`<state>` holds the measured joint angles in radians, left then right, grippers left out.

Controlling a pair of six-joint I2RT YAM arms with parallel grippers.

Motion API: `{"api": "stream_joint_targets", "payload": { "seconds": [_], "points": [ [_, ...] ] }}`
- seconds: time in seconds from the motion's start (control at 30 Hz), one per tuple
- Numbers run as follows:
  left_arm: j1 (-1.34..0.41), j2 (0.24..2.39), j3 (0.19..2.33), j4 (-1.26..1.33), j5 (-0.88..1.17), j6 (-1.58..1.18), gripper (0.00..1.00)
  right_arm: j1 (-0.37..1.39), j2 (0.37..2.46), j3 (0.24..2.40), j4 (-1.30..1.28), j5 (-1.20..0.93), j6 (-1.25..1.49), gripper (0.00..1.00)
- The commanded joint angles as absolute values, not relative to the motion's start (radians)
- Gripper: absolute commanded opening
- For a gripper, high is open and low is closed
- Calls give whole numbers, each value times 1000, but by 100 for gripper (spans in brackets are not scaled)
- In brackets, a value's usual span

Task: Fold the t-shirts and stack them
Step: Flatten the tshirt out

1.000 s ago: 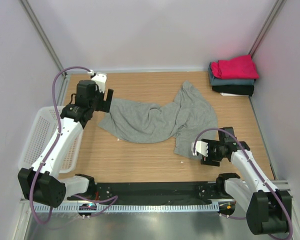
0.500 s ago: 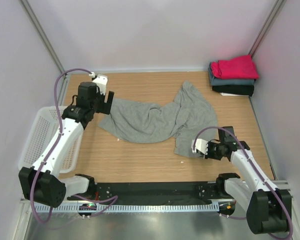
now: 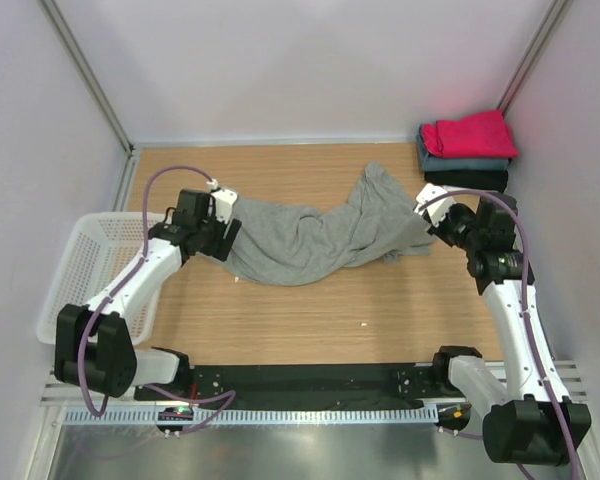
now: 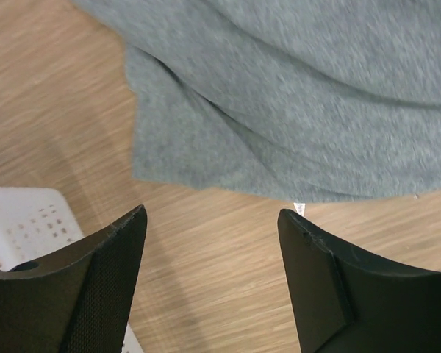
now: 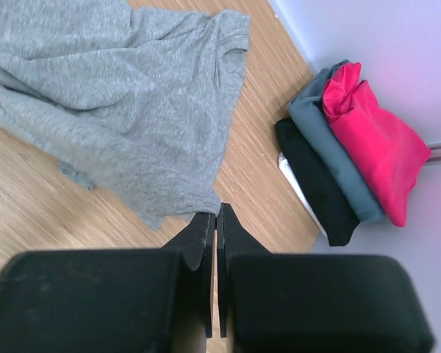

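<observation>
While the near strip of the light wooden tabletop (image 3: 280,320) lay bare, the white plastic mesh basket (image 3: 75,275) sat at its left edge, beside the left arm. Just beyond it, the left gripper (image 4: 211,220) hung low over the wood with its jaws spread apart and nothing between them. It pointed at the near-left hem of the large heather-grey cotton t-shirt (image 3: 310,240), and by that aim it looked lined up to take that edge.

The grey tee lay across the middle of the table, rumpled and unfolded, drawn into a long band from left to right. At its right end, the right gripper (image 5: 217,212) had its jaws pressed together on a corner of the fabric, apparently tensioning the cloth so it would spread flat for folding.

Farthest back, in the right corner against the wall, four folded items made a pile. A folded white item was at the bottom, a folded black tee and a folded slate-blue tee (image 3: 458,161) in the middle and a folded magenta-red tee (image 3: 470,133) on top. The pile stood apart from the grey one, which would likely join it once folded.
</observation>
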<state>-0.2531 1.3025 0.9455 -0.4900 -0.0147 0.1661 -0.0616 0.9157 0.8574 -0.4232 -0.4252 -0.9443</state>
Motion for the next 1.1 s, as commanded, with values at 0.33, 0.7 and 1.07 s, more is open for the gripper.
{"api": "stream_joint_targets", "payload": {
  "seconds": [0.33,0.7,1.07],
  "points": [
    [-413,1552,949,-499,11,293,67,-98,916,819,-310,-485,-819,1],
    [-411,1726,1063,-514,-3,272,0,-101,900,785,-288,-477,-805,2],
    [-413,1234,1178,-577,-58,284,0,-149,1031,1073,-6,-380,-315,1]
  ]
}}
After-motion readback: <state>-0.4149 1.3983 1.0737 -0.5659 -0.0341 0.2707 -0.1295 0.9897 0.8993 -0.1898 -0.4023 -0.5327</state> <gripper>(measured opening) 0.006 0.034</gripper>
